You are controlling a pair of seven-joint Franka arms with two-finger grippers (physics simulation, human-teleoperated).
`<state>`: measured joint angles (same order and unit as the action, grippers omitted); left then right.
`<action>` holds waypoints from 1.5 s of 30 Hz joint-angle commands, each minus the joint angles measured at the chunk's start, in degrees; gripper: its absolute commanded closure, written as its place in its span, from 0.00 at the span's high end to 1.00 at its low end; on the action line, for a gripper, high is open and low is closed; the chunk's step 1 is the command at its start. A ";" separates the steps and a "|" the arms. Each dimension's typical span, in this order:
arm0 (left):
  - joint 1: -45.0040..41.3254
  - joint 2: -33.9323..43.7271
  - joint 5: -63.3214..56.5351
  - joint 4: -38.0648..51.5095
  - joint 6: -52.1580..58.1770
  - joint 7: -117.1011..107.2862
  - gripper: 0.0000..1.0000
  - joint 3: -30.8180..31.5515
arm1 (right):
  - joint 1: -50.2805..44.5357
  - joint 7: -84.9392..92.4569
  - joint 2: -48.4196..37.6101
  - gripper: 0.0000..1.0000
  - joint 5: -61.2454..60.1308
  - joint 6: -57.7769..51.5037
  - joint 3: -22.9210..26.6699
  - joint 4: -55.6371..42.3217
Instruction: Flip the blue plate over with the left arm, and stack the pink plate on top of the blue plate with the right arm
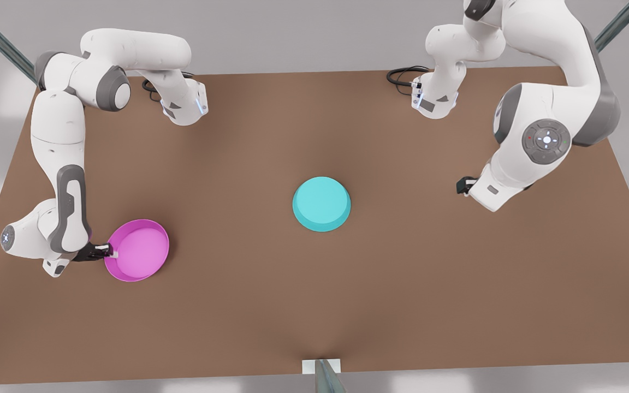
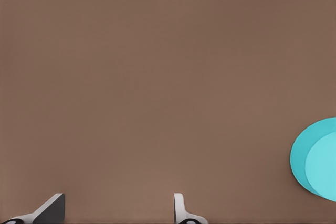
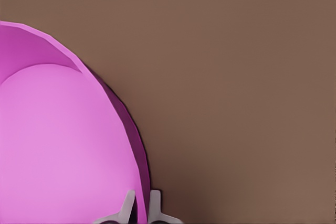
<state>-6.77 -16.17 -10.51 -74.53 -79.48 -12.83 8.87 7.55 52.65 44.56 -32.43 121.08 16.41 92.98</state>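
right pincer (image 1: 108,251) pinching pink plate (image 1: 138,251) rim, front view's left | blue plate (image 1: 321,203) upside down, worktop (image 1: 402,273) centre | left pincer (image 2: 118,211) spread, hovering apart

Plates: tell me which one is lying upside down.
The blue plate, mid-table, lies base up. The pink plate faces open side up, its rim pinched by the right hand.

one blue plate (image 1: 321,203), one pink plate (image 1: 138,250), two arms
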 commanded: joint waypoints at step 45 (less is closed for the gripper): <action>-1.23 -1.85 -2.68 0.35 -1.29 0.26 1.00 -5.62 | -40.06 -37.08 -18.45 0.21 0.52 17.08 -16.94 18.73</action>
<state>-7.96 -18.02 -13.16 -74.18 -80.77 -12.57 3.16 -33.44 15.56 26.62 -32.48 139.47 -0.55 111.70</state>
